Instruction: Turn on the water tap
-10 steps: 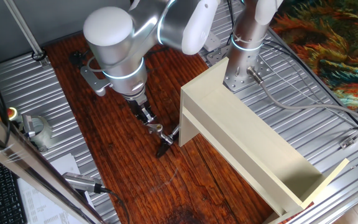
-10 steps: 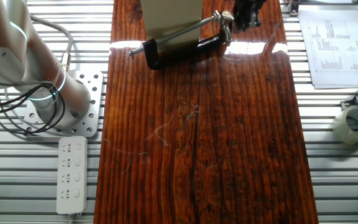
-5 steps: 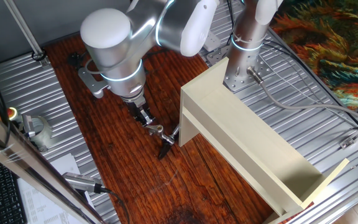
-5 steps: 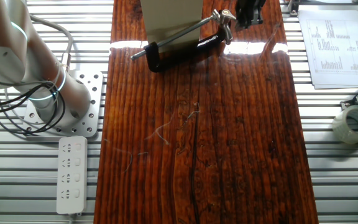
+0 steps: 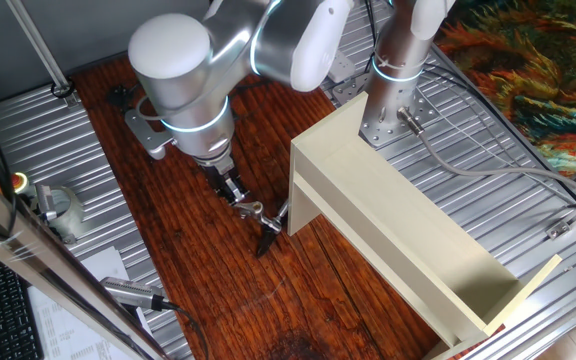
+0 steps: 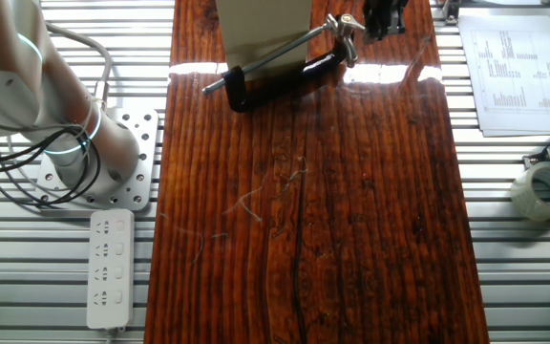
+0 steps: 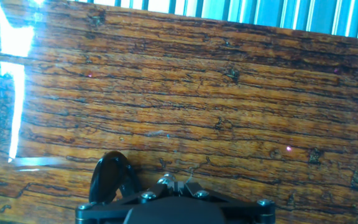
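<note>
My gripper (image 5: 236, 192) hangs low over the dark wooden board (image 5: 188, 260), left of centre in one fixed view, just at the upper-left end of the water tap (image 5: 260, 222). The tap is tiny: a silvery stem and a black curved spout that points down toward the lower part of the frame, right beside the near corner of the cream box (image 5: 388, 225). I cannot tell whether my fingers are closed on the lever or merely beside it; they are too small and dark there.

In the other fixed view the tap (image 6: 344, 29) sits at the top edge, right of centre, at the end of a black C-clamp (image 6: 275, 78) that lies slanted on the board (image 6: 304, 210), its screw rod running up to the right. My gripper (image 6: 382, 17) is a dark shape at the very top, just right of the tap.

The hand view shows mostly wood grain (image 7: 185, 93); a black rounded part (image 7: 109, 179) sits at the bottom left.
</note>
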### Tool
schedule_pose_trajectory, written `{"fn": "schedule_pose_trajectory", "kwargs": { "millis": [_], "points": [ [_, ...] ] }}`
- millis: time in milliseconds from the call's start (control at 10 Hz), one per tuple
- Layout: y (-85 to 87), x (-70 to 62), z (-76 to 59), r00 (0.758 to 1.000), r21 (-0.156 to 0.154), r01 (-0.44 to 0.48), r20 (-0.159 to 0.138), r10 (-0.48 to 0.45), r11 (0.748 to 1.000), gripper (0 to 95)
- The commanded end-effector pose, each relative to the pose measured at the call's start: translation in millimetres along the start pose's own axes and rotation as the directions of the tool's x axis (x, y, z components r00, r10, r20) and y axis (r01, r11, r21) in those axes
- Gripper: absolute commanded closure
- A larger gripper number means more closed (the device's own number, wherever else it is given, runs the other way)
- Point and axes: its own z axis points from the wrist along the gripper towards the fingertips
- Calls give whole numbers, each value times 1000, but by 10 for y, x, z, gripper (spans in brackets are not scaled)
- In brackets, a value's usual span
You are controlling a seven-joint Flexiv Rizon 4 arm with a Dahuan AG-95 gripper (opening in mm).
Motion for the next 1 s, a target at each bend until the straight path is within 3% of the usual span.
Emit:
{"fn": "schedule_pose_trajectory", "kwargs": {
  "millis": [100, 600, 1000],
  "points": [
    [4, -1, 0, 1000, 0, 0, 3, 0, 1000, 950],
    [-82, 69, 72, 999, 15, 33, 3, -33, 999, 950],
    [-134, 167, 63, 991, 37, 131, -6, -131, 991, 950]
  ]
}}
